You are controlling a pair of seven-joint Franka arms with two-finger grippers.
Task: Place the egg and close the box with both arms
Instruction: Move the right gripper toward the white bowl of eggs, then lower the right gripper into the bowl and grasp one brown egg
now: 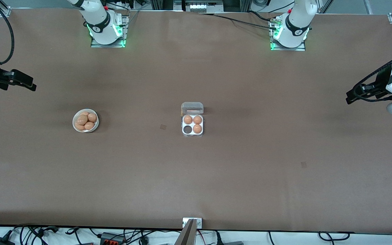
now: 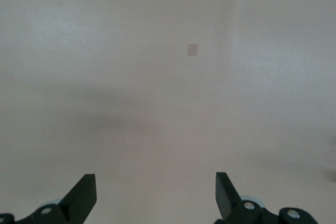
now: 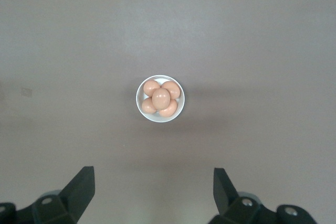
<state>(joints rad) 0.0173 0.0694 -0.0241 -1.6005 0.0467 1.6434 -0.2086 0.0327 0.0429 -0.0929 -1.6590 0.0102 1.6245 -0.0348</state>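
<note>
egg (image 3: 160, 98) topmost in bowl (image 3: 140, 103): fragile, smooth; pinch gently across its middle. both grippers' fingers open, empty.

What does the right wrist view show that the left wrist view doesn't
Only the right wrist view shows the white bowl holding five eggs, with the right gripper up over the table and its fingers open. Both wrist views show a small square patch on the table, with the left gripper also above and its fingers open. Both share the bare brown table and a pair of spread black fingers; neither shows the box.
</note>
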